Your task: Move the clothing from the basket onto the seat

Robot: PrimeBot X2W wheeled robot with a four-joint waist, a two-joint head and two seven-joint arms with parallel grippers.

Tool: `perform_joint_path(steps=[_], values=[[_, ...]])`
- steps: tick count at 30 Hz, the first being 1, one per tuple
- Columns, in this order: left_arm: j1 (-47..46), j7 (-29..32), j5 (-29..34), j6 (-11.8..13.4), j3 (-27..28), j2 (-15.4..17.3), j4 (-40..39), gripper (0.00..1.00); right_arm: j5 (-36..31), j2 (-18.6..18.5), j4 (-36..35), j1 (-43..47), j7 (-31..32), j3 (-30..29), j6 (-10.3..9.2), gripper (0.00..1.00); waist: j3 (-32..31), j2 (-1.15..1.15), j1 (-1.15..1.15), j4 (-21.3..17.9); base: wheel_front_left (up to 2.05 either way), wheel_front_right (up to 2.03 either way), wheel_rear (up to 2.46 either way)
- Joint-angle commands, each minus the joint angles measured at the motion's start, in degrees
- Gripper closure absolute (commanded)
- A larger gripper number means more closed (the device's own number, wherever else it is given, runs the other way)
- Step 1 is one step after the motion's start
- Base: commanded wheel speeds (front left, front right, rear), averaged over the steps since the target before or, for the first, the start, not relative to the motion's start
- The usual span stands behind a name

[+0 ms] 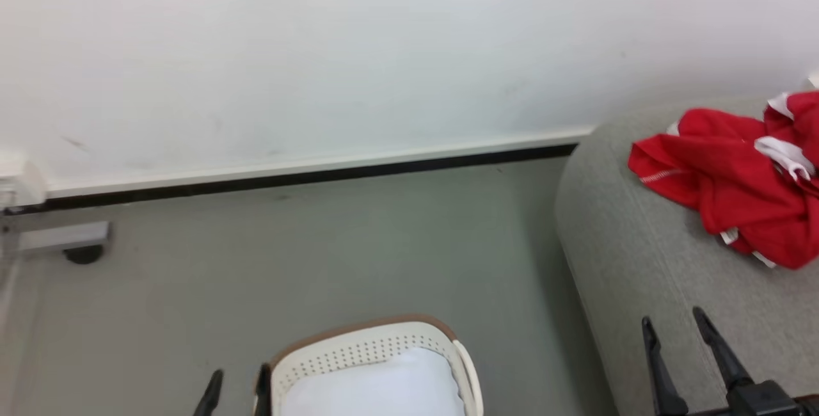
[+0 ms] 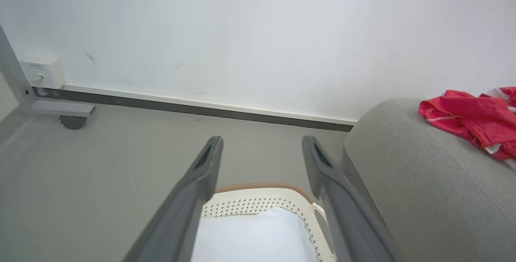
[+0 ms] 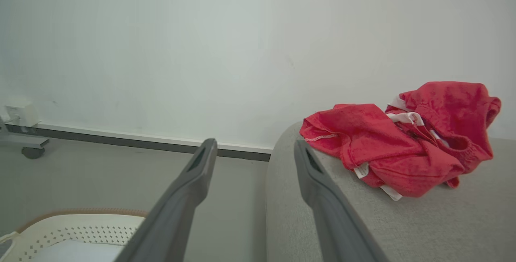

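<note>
Clothing (image 1: pixel 736 179) lies in a crumpled bright red heap on the seat (image 1: pixel 640 275), toward its far end near the wall (image 1: pixel 384 51). The pieces are bunched together and touching; can't tell where one ends and the other starts. The fabric looks like thin sports mesh. A white band (image 1: pixel 784 153) is folded across the top, a white stitch line runs along one hem, and small white tags poke out at the near edge.

The seat is light grey fabric with a rounded corner. It stands on the grey floor (image 1: pixel 320 262), right of the basket (image 1: pixel 358 349). The basket is cream plastic with a perforated wall and a brown rim, and a pale pad (image 1: pixel 384 384) shows inside. The bottom edge of the head view cuts it off.

Left tool (image 1: pixel 240 374) hangs just left of the basket, fingers spread wide, gripping nothing. In its wrist view the basket's far rim sits between the fingers. Right tool (image 1: pixel 672 317) is over the near part of the seat, jaws wide apart, holding nothing, well apart from the red heap.

A dark caster (image 1: pixel 83 253) sits at far left by the baseboard (image 1: pixel 320 176).
</note>
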Motion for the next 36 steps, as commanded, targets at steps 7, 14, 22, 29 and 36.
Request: perform_joint_path(steps=[7,14,22,29,36], values=[[5.47,-0.02,4.92,-2.17,9.33,-3.25,1.39,0.00,0.60,0.53,-0.53,2.67,0.00,1.72,-0.15,0.00,-4.00,0.00,0.02,3.15,0.00,0.00,0.00],[7.03,-0.04,7.95,-3.93,13.81,-5.45,1.14,0.00,2.12,0.55,0.29,3.04,0.00,2.31,-0.15,0.00,-4.74,0.00,0.02,3.76,0.00,0.00,0.00],[6.54,0.01,8.66,-6.80,14.89,-6.74,1.34,1.00,2.25,0.59,0.70,2.34,-0.01,2.40,0.00,1.00,-5.11,0.00,0.02,4.52,0.00,0.00,0.00],[5.59,1.18,5.45,-7.00,14.82,-7.43,3.91,1.00,6.07,0.60,2.40,2.82,0.68,2.38,0.00,1.00,-5.06,0.00,0.02,4.68,0.00,0.00,0.00],[3.85,3.16,-1.83,-7.54,15.27,-7.40,4.24,1.00,14.80,0.15,2.47,1.90,2.34,1.90,-0.01,1.00,-4.90,0.00,0.02,4.97,0.00,0.00,0.00]])
